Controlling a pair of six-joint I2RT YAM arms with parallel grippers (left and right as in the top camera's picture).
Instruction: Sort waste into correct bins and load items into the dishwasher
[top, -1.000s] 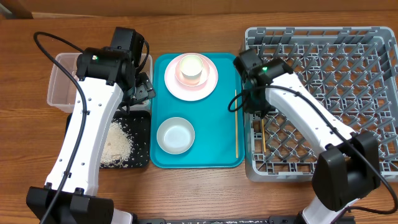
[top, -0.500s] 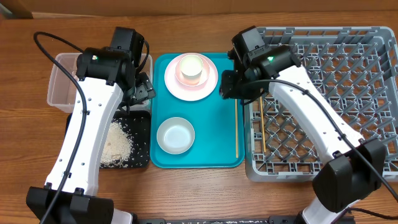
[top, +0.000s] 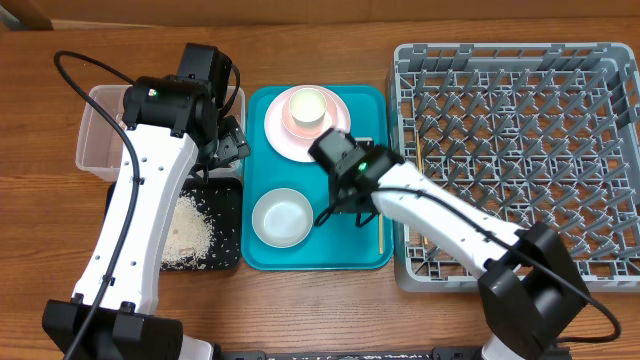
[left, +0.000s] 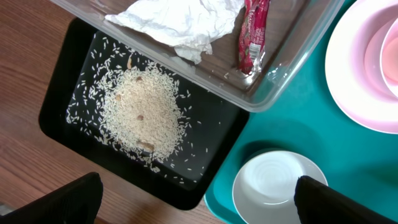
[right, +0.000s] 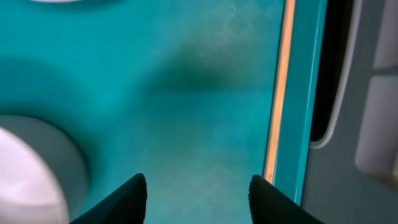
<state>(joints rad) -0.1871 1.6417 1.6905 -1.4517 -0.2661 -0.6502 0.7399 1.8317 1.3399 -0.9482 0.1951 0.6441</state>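
My right gripper (top: 343, 212) hovers open over the teal tray (top: 262, 258), with nothing between its fingers (right: 127, 199). To its left is a white bowl (top: 282, 218), and to its right one wooden chopstick (right: 278, 93) lies along the tray's right rim. A small cup (top: 308, 108) stands on the pink plate (top: 282, 142) at the tray's far end. My left gripper (left: 199, 205) is wide open above the black tray (left: 62, 99) of rice (left: 140, 112). The clear tub (left: 292, 74) holds a crumpled napkin (left: 180, 22) and a red wrapper (left: 252, 34).
The grey dish rack (top: 520, 60) fills the right side, its left wall close to the tray's right rim. The left arm crosses over the tub and the black tray. Bare wooden table runs along the front edge.
My right arm has swung left from the rack's left edge to over the teal tray, and its jaws have opened. The left arm has not moved.
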